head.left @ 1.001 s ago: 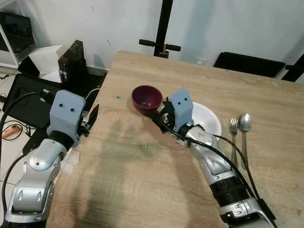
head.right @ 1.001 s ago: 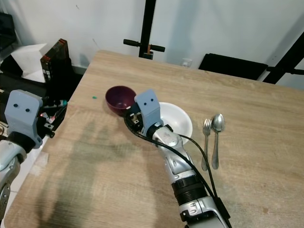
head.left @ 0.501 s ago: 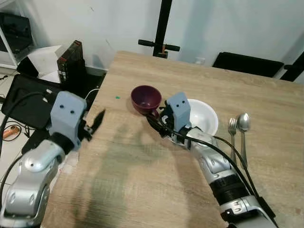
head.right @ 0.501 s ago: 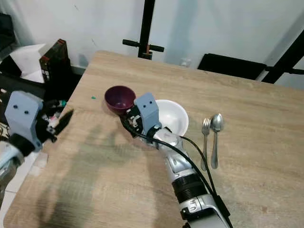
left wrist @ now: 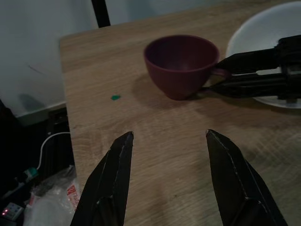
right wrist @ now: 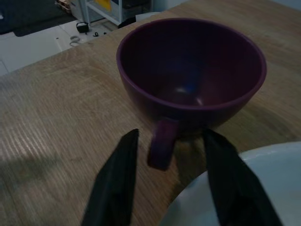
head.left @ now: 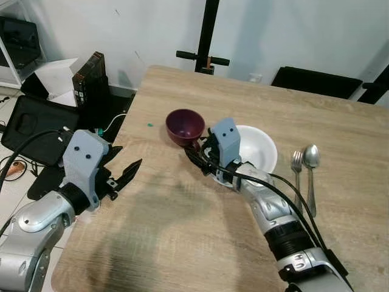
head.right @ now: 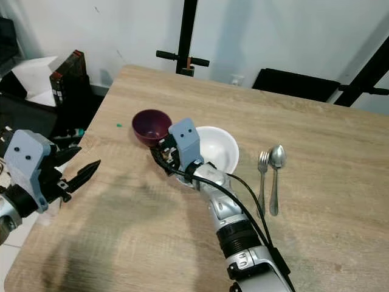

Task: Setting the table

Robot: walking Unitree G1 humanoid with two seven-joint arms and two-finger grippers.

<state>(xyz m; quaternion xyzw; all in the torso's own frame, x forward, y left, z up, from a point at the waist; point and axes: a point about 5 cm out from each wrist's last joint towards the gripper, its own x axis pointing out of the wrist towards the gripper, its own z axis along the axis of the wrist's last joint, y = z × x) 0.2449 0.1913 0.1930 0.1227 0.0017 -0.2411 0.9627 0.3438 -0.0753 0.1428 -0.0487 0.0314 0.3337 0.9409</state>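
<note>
Now the right hand (right wrist: pixel 171 181), fingers spread, straddles the purple cup (right wrist: pixel 190 75)'s handle (right wrist: pixel 162 143) without gripping.

Looks like a lab or test room staged as a dining area: wooden table (head.left: pixel 182 231), black equipment stand (head.left: pixel 205 36), cables and boxes (head.left: pixel 91 79) on tiled floor (head.left: pixel 9 115).

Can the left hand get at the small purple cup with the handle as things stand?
Probably yes: the open left hand faces the small purple cup across bare table, though the right hand already straddles its handle.
</note>
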